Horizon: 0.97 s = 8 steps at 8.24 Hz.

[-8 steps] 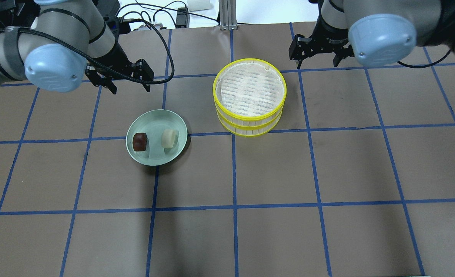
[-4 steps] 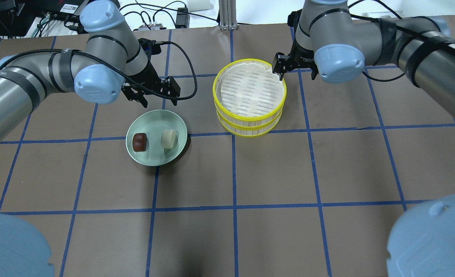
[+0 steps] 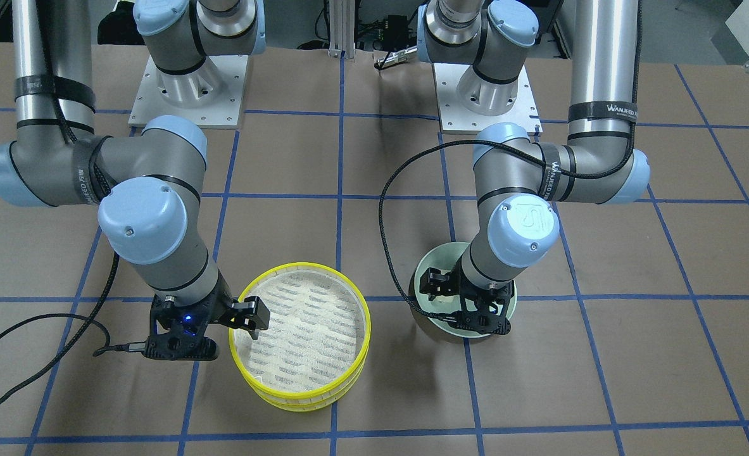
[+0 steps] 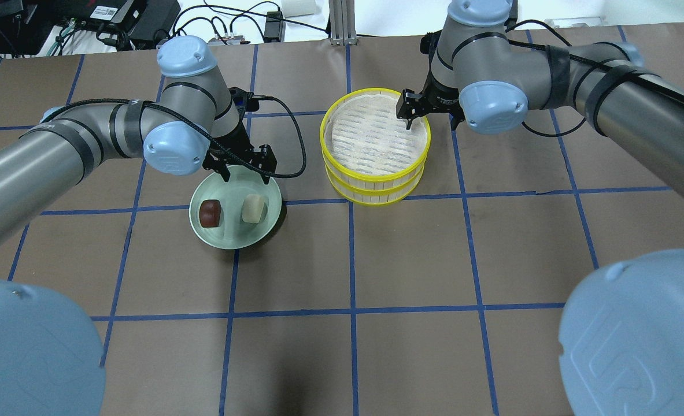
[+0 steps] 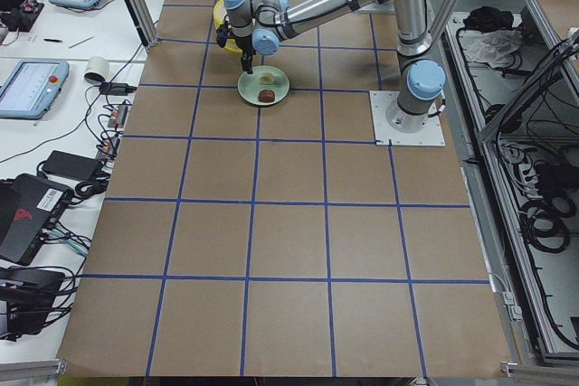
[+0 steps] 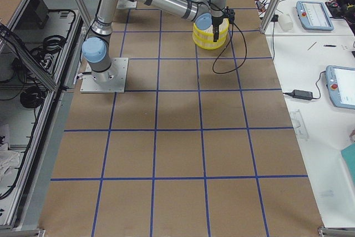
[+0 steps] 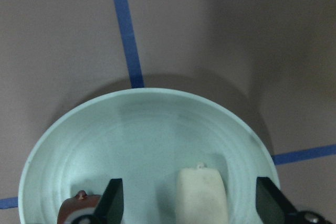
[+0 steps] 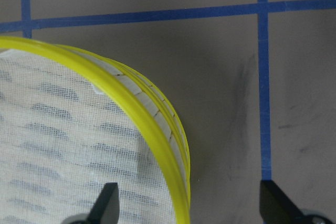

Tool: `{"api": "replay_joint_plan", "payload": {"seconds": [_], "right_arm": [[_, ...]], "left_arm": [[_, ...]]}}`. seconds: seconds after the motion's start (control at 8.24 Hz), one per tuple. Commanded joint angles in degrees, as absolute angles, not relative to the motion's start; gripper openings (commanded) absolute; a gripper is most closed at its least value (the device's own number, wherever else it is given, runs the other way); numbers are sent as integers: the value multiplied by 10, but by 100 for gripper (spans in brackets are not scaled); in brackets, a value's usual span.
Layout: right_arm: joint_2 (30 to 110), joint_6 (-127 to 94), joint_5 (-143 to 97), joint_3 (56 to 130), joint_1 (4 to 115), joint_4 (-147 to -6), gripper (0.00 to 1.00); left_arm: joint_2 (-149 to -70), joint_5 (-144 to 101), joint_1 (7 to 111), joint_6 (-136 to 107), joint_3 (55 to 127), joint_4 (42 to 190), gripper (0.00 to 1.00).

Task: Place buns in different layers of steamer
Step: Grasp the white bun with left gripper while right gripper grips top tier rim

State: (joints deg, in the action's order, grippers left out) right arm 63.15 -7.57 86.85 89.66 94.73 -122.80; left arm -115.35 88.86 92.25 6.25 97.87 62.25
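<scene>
Two buns lie on a pale green plate (image 4: pixel 232 188): a reddish-brown bun (image 4: pixel 210 213) on the left and a cream-white bun (image 4: pixel 254 208) on the right. My left gripper (image 4: pixel 246 170) is open above the plate's far rim. In the left wrist view its jaws stand either side of the white bun (image 7: pixel 202 195), above it; the brown bun (image 7: pixel 79 208) is just outside. The yellow-rimmed steamer (image 4: pixel 322 136) is stacked in two layers, its top tray bare. My right gripper (image 4: pixel 431 115) is open, straddling the steamer's far right rim (image 8: pixel 157 145).
Brown table with a blue tape grid. A black cable (image 3: pixel 32 373) trails from the right wrist over the table. Arm elbows (image 4: pixel 29 346) fill the overhead view's lower corners. Cables and boxes (image 4: pixel 226 23) lie beyond the far edge.
The left gripper came down toward the plate, now over its far rim. The right gripper moved left and now straddles the steamer's rim. Buns and steamer have not moved.
</scene>
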Motion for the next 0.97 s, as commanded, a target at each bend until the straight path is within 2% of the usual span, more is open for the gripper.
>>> {"api": "replay_joint_plan", "payload": {"seconds": [0.0, 0.12, 0.24, 0.49, 0.61, 0.73, 0.85], "right_arm": [[623, -105, 866, 902, 947, -1229, 61], [624, -113, 867, 902, 947, -1229, 34], [627, -113, 874, 903, 947, -1226, 0], [631, -117, 875, 902, 947, -1225, 0], [635, -117, 873, 901, 947, -1225, 0], [640, -115, 874, 898, 947, -1222, 0], [649, -115, 875, 897, 947, -1217, 0]], "left_arm": [[-1165, 890, 923, 69, 993, 627, 80], [-1167, 889, 923, 67, 998, 627, 80], [-1168, 889, 923, 66, 998, 628, 80], [-1172, 853, 923, 65, 1001, 630, 80], [-1172, 858, 923, 65, 1001, 630, 74], [-1173, 860, 923, 69, 1002, 631, 39], [-1174, 860, 923, 71, 1002, 631, 12]]}}
